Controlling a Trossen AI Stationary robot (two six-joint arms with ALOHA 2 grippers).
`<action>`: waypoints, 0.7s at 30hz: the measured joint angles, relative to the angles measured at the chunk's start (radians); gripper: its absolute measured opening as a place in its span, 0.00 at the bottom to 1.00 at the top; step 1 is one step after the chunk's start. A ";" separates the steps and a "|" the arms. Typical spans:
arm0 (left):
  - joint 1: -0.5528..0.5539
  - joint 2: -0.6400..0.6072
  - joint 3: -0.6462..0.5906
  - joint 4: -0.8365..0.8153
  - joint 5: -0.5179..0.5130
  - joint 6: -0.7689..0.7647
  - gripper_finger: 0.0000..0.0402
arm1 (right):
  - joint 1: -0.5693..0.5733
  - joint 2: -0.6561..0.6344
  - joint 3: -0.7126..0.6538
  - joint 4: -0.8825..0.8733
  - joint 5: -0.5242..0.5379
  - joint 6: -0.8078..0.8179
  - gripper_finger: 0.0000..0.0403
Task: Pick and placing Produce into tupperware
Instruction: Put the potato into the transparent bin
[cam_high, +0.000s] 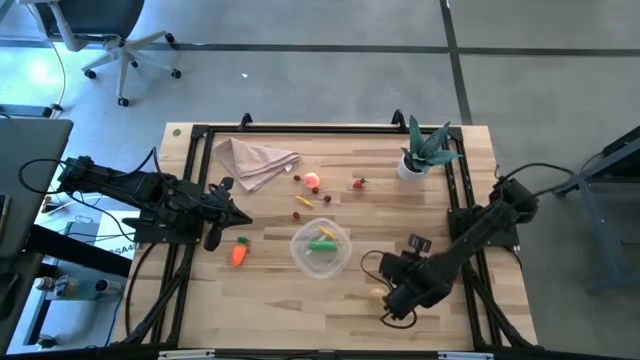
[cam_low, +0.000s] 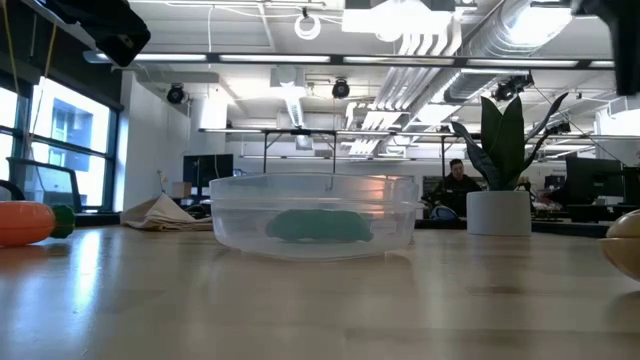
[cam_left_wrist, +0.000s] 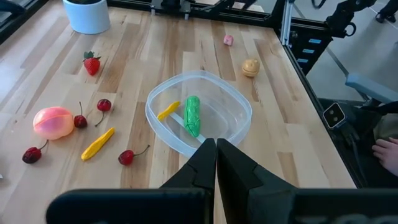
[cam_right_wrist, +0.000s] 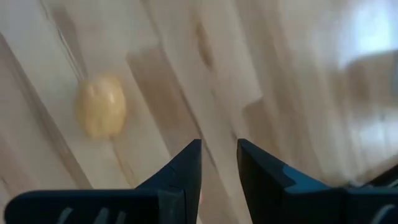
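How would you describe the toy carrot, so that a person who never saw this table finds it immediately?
Start at the clear round tupperware in the middle of the wooden table. The carrot lies on the bare wood beside it, toward the left gripper. It is the only bright orange piece, with a small green end.
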 joint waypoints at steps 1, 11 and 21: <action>0.000 0.000 0.000 0.000 0.000 0.000 0.01 | 0.000 0.000 -0.025 0.019 -0.022 -0.003 0.23; 0.000 0.000 0.000 0.000 0.000 0.000 0.01 | 0.012 0.001 -0.134 0.211 -0.047 -0.034 0.23; 0.000 0.000 0.000 0.000 0.000 0.000 0.01 | 0.012 0.001 -0.118 0.497 -0.028 -0.177 0.23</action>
